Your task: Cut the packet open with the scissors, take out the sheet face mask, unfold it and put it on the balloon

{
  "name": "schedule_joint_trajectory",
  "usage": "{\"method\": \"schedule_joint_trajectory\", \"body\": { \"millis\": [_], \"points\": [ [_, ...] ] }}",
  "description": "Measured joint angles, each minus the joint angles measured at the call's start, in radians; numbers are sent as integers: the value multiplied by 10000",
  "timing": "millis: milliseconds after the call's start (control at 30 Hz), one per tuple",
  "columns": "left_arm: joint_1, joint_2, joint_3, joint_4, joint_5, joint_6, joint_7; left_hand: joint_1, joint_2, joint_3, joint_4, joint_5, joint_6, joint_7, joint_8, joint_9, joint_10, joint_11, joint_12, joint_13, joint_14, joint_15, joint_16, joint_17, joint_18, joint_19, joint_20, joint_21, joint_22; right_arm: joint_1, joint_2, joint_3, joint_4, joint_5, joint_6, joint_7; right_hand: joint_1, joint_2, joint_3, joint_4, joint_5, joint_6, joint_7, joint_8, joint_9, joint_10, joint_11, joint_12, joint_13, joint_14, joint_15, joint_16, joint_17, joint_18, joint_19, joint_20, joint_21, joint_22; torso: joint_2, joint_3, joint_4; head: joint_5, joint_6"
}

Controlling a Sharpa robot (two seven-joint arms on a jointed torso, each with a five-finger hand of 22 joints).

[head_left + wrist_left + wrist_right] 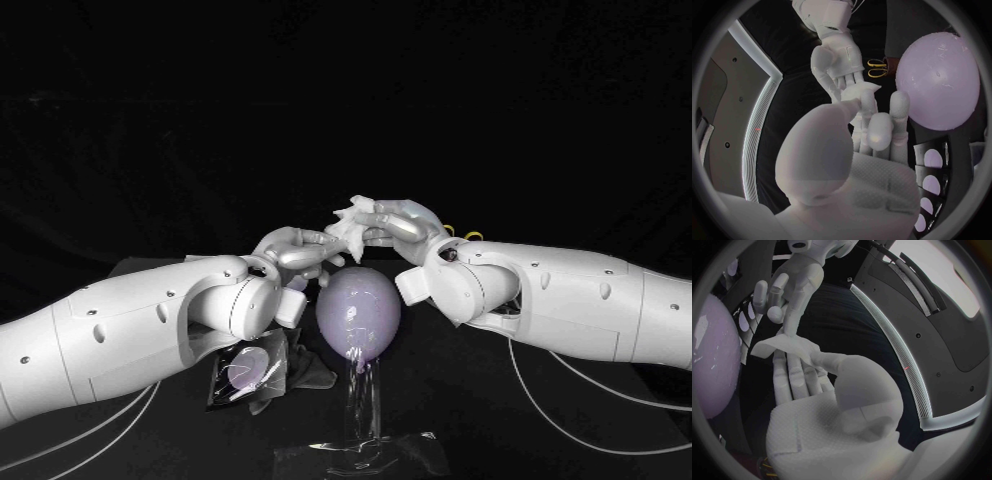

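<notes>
left hand (299, 248) and right hand (397, 224) raised over balloon (359, 312), both pinching folded mask (352, 224)

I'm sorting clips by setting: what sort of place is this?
Probably a robot lab test bench, not a home: a black table, a dark backdrop, and a balloon on a clear stand.
</notes>
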Motion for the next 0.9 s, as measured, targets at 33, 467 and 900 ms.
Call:
{"method": "schedule_joint_trajectory", "body": {
  "millis": [33,467,900],
  "points": [
    [0,0,-1,0,10,-4,7,-80,-79,320,-218,-1,0,0,19,0,0,0,-44,-20,0,0,0,-10,-1,0,0,42,37,0,2,0,-1,-4,0,0,0,0,0,0,0,0,0,0,0,0,0,-1,0,0,0,0,1,-1,0,0,0,-1,0,0,0,0,-1],
    [3,-53,3,4,86,-1,33,-1163,-432,2337,-1388,41,-84,97,53,-2,17,94,-304,-107,-37,43,0,-149,-71,-339,17,564,364,-12,-22,-8,-2,-49,4,26,-13,-13,0,0,31,21,21,40,10,-1,0,-23,0,0,0,2,15,12,0,0,0,-3,0,-1,3,-9,-4],
    [10,-210,11,5,65,90,-13,-2025,-408,3179,-2227,135,96,50,41,-67,131,51,-61,143,-46,59,169,-16,-78,-445,-21,909,703,-30,-63,-21,-35,-59,-36,72,-13,-13,-1,-1,32,21,21,38,2,-1,0,-23,0,0,0,3,19,102,0,0,0,-15,0,0,2,-6,15]
  ]
}}
